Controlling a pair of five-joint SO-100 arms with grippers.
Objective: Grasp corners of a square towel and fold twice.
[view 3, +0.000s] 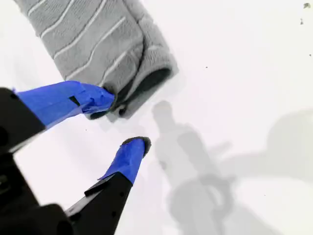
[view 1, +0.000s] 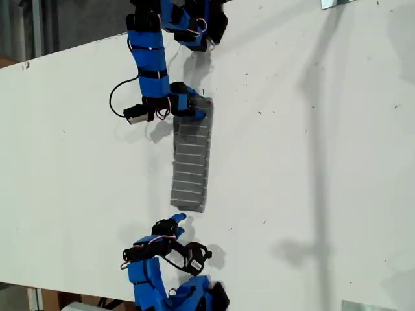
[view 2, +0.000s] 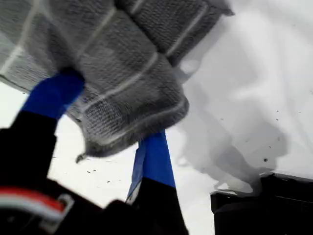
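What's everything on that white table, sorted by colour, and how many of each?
Grey: 1, the folded striped towel.
Blue: 2, my first gripper at the towel's far end and my second gripper at its near end.
White: 1, the table itself.
Total: 4.

In my first wrist view the towel (view 2: 112,73) runs off the picture's edge, so only 1 end shows, and it drapes over the tips of my first gripper (view 2: 105,127), hiding where the 2 fingers end. The exterior view cuts both arms off at its top and bottom edges. There my first gripper (view 1: 188,107) covers the towel's (view 1: 191,162) far end, and I cannot tell how many layers lie folded.
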